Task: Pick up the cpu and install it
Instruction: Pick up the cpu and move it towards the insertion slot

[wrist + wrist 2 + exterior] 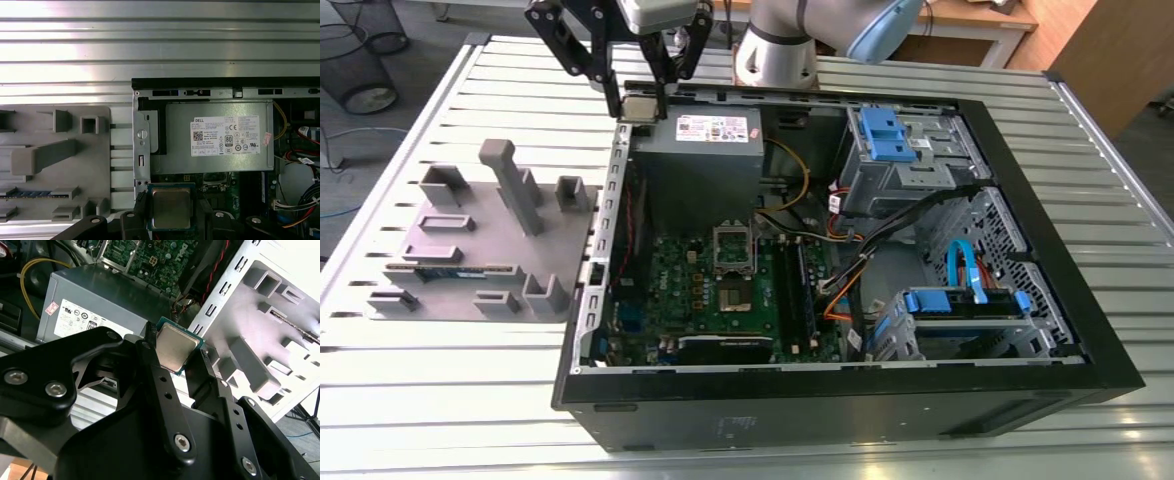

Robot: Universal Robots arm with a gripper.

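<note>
From my remote station I read the exterior view left to right. At nine o'clock the grey moulded tray (480,235) lay on the slatted metal table (454,400), just beside the open computer case (1067,330). A long thin memory stick (447,270) stood on its edge in a slot towards the tray's seven o'clock corner, with upright posts and pockets standing around it.

At eleven o'clock the gripper (640,100) hung from the arm (787,45), its jaws clenched on the cpu (640,110). In the second wrist view the black fingers (160,385) pressed on two opposite edges of the chip. In both wrist views its silver-grey metal top faced the camera. The cpu was held in the air over the case's eleven o'clock corner, close to the far left corner of the power supply (714,140) and well apart from the socket (738,285). It touched nothing but the fingers.

The case lay on its side with its wall off, and held the rest. The grey power supply box filled its twelve o'clock end. Below that, towards six o'clock, the green board (667,290) covered the floor, with the dark metal-framed socket near the board's middle. Yellow and orange cables (781,175) ran from the power supply towards the right. At one o'clock sat a drive cage with blue latches (894,135). At four o'clock sat a second cage with a blue bracket (967,300).
</note>
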